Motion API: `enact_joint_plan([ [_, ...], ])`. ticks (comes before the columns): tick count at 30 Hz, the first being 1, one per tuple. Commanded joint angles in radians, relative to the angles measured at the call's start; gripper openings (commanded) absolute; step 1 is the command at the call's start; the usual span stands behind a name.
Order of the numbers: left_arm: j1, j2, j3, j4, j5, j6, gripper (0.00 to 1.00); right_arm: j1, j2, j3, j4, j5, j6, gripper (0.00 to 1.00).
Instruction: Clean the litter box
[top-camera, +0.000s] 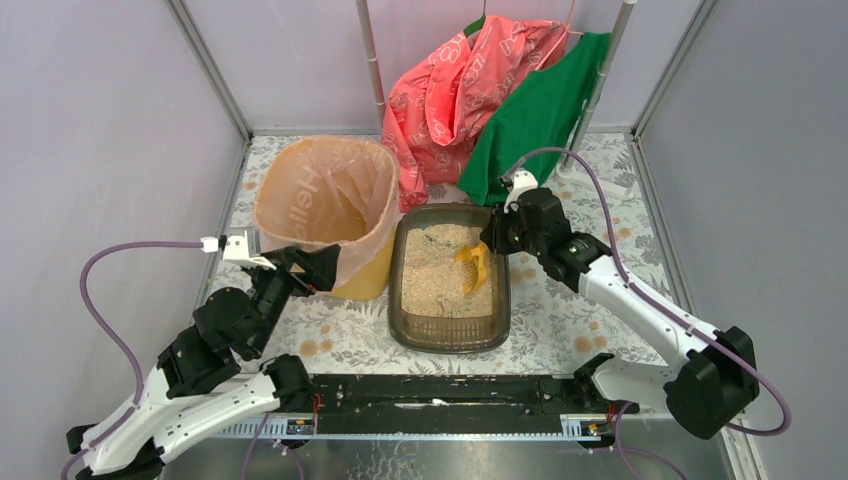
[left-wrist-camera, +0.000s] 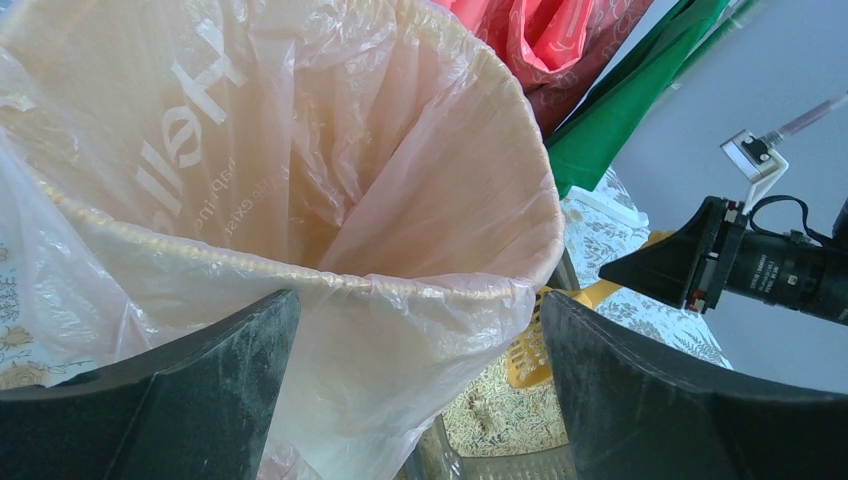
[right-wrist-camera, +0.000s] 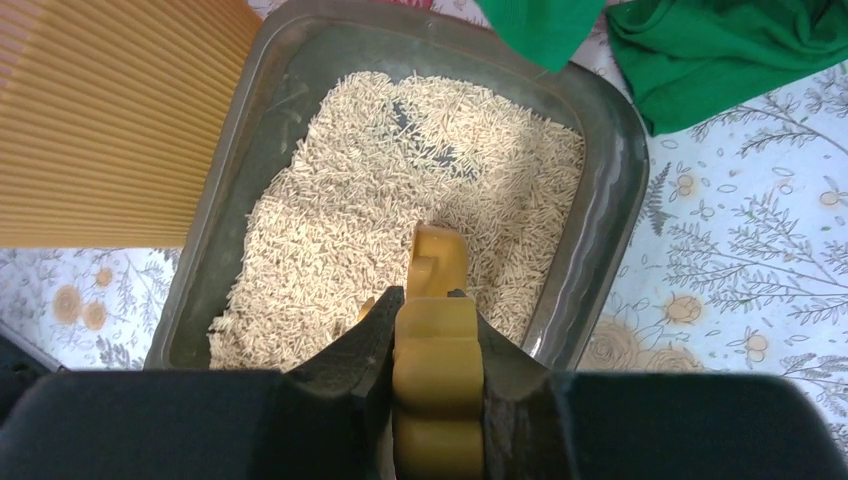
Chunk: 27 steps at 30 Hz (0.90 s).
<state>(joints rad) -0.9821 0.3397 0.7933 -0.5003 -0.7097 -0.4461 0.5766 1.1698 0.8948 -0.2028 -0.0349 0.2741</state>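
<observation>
The litter box (top-camera: 447, 338) is a shallow dark tray of beige granules at the table's middle. Its rim shows in the right wrist view (right-wrist-camera: 600, 150) and its corner in the left wrist view (left-wrist-camera: 500, 462). My right gripper (top-camera: 497, 240) is shut on the handle of a yellow scoop (right-wrist-camera: 437, 370), whose head (top-camera: 473, 268) rests in the granules at the box's right side. My left gripper (top-camera: 322, 268) is open, its jaws in front of the near rim of the yellow bin (top-camera: 325, 200) with the peach liner (left-wrist-camera: 300, 150). The scoop head shows beyond the liner (left-wrist-camera: 530, 355).
A red patterned bag (top-camera: 450, 90) and a green cloth (top-camera: 535, 110) hang at the back, right behind the litter box. The bin's ribbed yellow wall (right-wrist-camera: 100, 120) stands tight against the box's left side. Grey walls and metal poles enclose the floral table cover (top-camera: 570, 310).
</observation>
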Motion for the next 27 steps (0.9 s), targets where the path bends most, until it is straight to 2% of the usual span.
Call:
enact_joint_plan([
  [1,-0.007,-0.017,0.004,0.047,-0.017,0.017,0.99,0.027,0.051,0.075,0.034,0.081,-0.037,0.00],
  [8,-0.007,-0.041,-0.001,0.030,-0.031,0.014,0.99,0.057,0.075,0.169,0.016,0.109,-0.058,0.00],
  [15,-0.007,-0.062,-0.006,0.022,-0.033,0.007,0.99,0.061,0.067,0.209,0.011,0.061,-0.047,0.00],
  [19,-0.007,-0.078,-0.015,0.018,-0.036,0.004,0.99,0.073,0.098,0.165,0.051,-0.005,0.003,0.00],
  [27,-0.007,-0.098,-0.016,-0.002,-0.043,-0.003,0.99,0.159,0.173,0.067,0.156,-0.014,0.093,0.00],
])
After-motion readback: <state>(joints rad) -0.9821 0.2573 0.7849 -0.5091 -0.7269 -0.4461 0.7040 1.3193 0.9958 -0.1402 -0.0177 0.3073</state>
